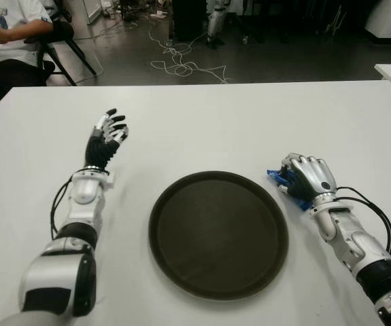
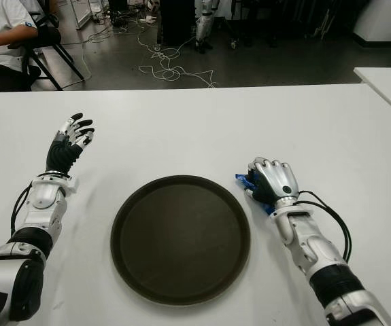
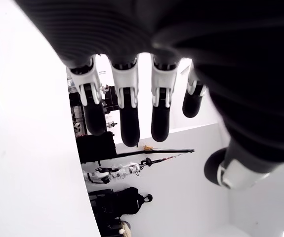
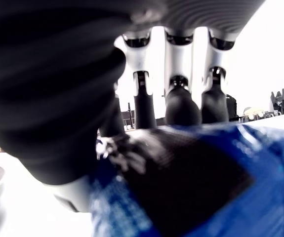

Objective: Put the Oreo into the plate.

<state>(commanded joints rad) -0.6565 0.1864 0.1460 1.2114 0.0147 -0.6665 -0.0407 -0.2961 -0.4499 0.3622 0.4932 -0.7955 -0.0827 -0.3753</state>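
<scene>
White table point(image 1: 202, 122) in what looks like a lab, cables sprawling on the floor point(image 1: 181, 64) behind and a person point(image 1: 8, 30) sitting off at 11 o'clock. The right hand point(image 1: 307, 178) is curling its fingers point(image 4: 179, 101) over the blue Oreo pack point(image 1: 277, 178), sitting at about 3 o'clock of the dark plate point(image 1: 181, 272), just off its rim. The left hand point(image 1: 105, 139) is hovering at 10 o'clock, fingers spread, holding nothing. Plate's empty, so the lift and drop are probably both still to do.

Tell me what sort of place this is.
Probably a robotics lab: a white table as workbench, loose cables on the dark floor behind it, and the legs of another robot standing at the back.
</scene>
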